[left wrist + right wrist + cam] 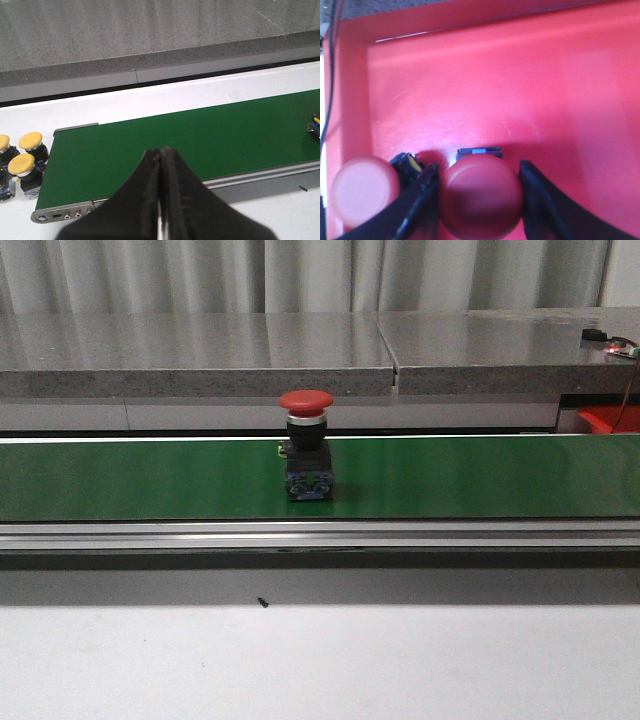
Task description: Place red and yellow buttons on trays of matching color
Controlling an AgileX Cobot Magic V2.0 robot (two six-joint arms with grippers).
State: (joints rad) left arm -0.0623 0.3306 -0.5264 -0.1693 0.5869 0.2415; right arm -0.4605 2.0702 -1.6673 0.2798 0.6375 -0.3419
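Note:
A red button (305, 445) stands upright on the green conveyor belt (150, 480); its base shows at the edge of the left wrist view (315, 126). My left gripper (161, 152) is shut and empty above the belt's near edge, close to the belt's end. My right gripper (480, 192) is over the red tray (520, 90), its fingers closed on the cap of a second red button (481, 197). Another red button (362, 192) stands right beside it in the tray. Three yellow buttons (30, 142) stand off the belt's end. No yellow tray is in view.
A grey stone counter (200, 350) runs behind the belt. A corner of the red tray (605, 420) shows at the far right, with a small circuit board (610, 342) and a wire above it. The belt's metal rail (320, 535) borders the white table (320, 660).

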